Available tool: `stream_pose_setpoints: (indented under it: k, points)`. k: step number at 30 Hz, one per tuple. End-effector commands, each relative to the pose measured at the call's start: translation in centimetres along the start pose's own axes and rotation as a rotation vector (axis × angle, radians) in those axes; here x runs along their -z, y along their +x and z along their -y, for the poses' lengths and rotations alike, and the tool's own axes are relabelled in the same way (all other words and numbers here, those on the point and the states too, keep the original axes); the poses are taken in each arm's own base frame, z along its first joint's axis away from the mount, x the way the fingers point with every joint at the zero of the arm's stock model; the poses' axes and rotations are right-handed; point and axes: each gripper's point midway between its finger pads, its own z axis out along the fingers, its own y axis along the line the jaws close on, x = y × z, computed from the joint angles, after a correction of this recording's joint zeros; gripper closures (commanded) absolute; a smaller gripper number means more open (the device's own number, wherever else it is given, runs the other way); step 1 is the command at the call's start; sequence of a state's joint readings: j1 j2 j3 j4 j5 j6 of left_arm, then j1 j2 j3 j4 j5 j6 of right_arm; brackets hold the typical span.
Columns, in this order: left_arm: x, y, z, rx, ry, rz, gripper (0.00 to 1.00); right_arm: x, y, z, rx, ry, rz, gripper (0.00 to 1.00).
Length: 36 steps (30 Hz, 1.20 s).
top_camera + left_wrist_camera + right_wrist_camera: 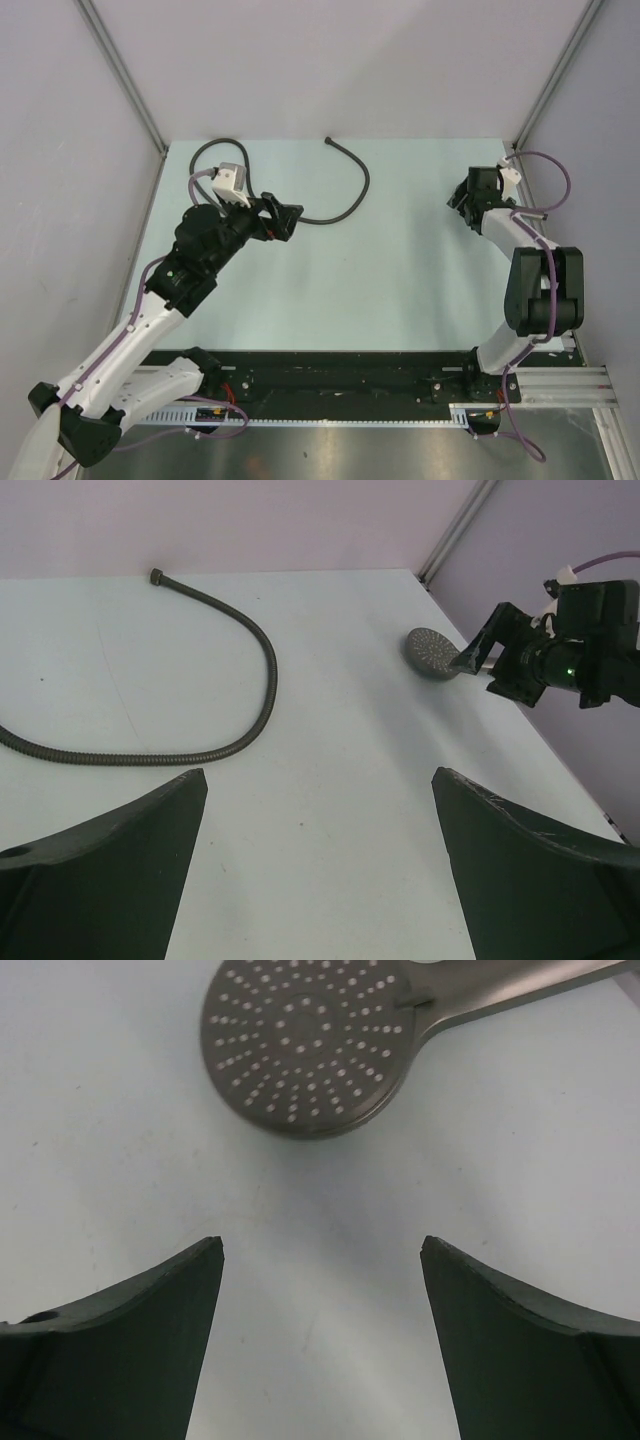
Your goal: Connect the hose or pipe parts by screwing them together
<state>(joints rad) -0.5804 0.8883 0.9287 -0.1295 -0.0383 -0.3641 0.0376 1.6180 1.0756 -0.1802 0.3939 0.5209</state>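
Just beyond the spread right tool [320,1244] lies the shower head [305,1045] face-up, the hose [274,670] ahead of the spread left tool [320,772].

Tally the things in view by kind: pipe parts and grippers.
Hose: 1
Shower head: 1
Grippers: 2 (left gripper, right gripper)
Total: 4
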Motion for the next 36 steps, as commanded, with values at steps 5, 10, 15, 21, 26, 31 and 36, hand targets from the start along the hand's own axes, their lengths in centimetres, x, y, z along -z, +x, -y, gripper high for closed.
stream_pose_setpoints:
  k: [5,10,15,21,26,31,36]
  points:
    - [0.8,-1.4,0.8,0.023,0.034,0.049,0.0,-6.1,-1.8,0.9,-0.168,-0.006,-0.016,0.17]
    - [0.7,-1.4,0.8,0.024,0.033,0.048,0.0,-8.5,-1.1,1.8,-0.249,0.001,-0.041,0.2]
    - [0.6,-1.3,0.7,0.026,0.029,0.046,0.0,-10.4,-2.0,2.1,-0.276,-0.019,-0.006,0.2]
    - [0.4,-1.0,0.8,0.027,0.036,0.034,0.0,-8.9,-5.8,2.2,-0.3,-0.049,0.065,0.21]
    - [0.2,-0.8,0.8,0.035,0.037,0.027,0.0,-9.7,-8.5,2.8,-0.301,-0.041,0.109,0.16]
    - [0.1,-0.8,0.8,0.036,0.036,0.025,0.0,-11.8,-8.9,2.0,-0.077,-0.088,0.098,0.14]
    - [0.1,-0.8,0.7,0.036,0.035,0.026,0.0,-14.0,-7.9,2.7,0.149,-0.026,-0.062,0.09]
